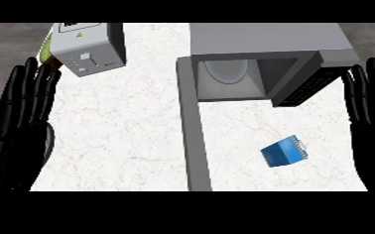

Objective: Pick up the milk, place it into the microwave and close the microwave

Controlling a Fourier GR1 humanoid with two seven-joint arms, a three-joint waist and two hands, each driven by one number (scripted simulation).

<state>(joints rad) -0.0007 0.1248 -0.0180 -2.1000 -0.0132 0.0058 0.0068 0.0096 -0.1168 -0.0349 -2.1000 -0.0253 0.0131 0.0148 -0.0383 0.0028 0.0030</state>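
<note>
A blue milk carton [284,151] lies on the white counter, right of centre and in front of the microwave. The grey microwave [267,62] stands at the back right with its cavity open; a white turntable shows inside. Its door [192,124] swings out toward me as a long grey slab left of the carton. My left hand [26,114] rests open at the left edge, fingers up. At the right edge my right hand [360,96] is open too, fingers up, beside the microwave's black control panel. Neither hand touches the carton.
A grey toaster [89,49] stands at the back left, with a green object [47,49] partly hidden behind it. Bare marble counter [117,129] stretches between the toaster and the microwave door.
</note>
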